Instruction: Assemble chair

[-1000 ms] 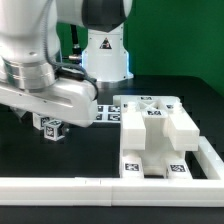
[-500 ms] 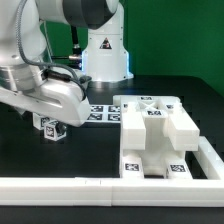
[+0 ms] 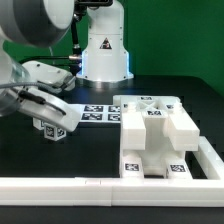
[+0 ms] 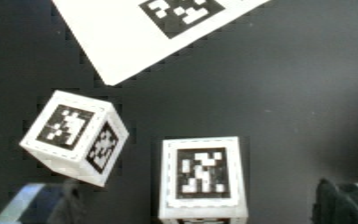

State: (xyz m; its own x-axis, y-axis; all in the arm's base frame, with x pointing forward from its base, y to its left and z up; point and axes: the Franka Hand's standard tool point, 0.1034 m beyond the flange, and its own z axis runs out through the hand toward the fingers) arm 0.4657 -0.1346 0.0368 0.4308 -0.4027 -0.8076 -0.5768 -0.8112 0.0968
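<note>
In the wrist view two small white tagged chair posts lie on the black table. One post [image 4: 202, 176] lies between my open gripper's [image 4: 194, 206] dark fingers [image 4: 41, 205], with gaps on both sides. The other post [image 4: 76, 136] lies tilted just beside it. In the exterior view my gripper [image 3: 52, 119] hangs low over these posts [image 3: 56, 130] at the left. The large blocky chair piece [image 3: 155, 140], with several tags, stands at the right and is apart from the gripper.
The marker board [image 3: 96, 112] lies flat behind the posts, and its corner also shows in the wrist view [image 4: 158, 28]. A long low white rail [image 3: 100, 186] runs along the front and up the right side. The robot base [image 3: 104, 50] stands at the back.
The arm's upper links have swung toward the exterior view's left and the hand has tilted. It stays low over the small posts. The chair piece has not moved.
</note>
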